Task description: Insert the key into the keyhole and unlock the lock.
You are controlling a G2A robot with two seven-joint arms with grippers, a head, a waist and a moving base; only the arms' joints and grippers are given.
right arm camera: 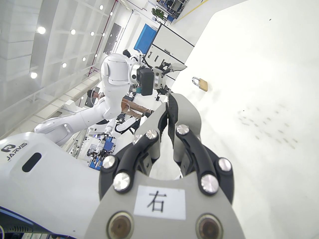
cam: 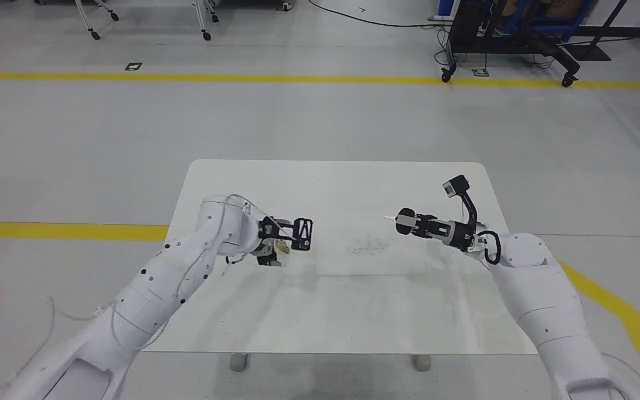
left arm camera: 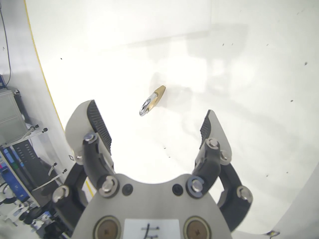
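Note:
A small brass padlock (left arm camera: 152, 100) with a silver shackle lies on the white table (cam: 340, 190). My left gripper (left arm camera: 149, 110) hovers just above it, open, with the lock between and below the fingers and not touching them. From above, the padlock (cam: 284, 246) sits under the left gripper (cam: 303, 233). My right gripper (cam: 398, 220) is held over the table's right half, shut, with a thin pale sliver, apparently the key (cam: 387, 216), sticking out of its tips. In the right wrist view the right gripper (right arm camera: 169, 98) points toward the padlock (right arm camera: 201, 83) and the left gripper (right arm camera: 174, 67).
A patch of faint grey scuff marks (cam: 365, 245) lies on the table between the two grippers. The table's front edge is close to both arms. Open tabletop lies behind the grippers.

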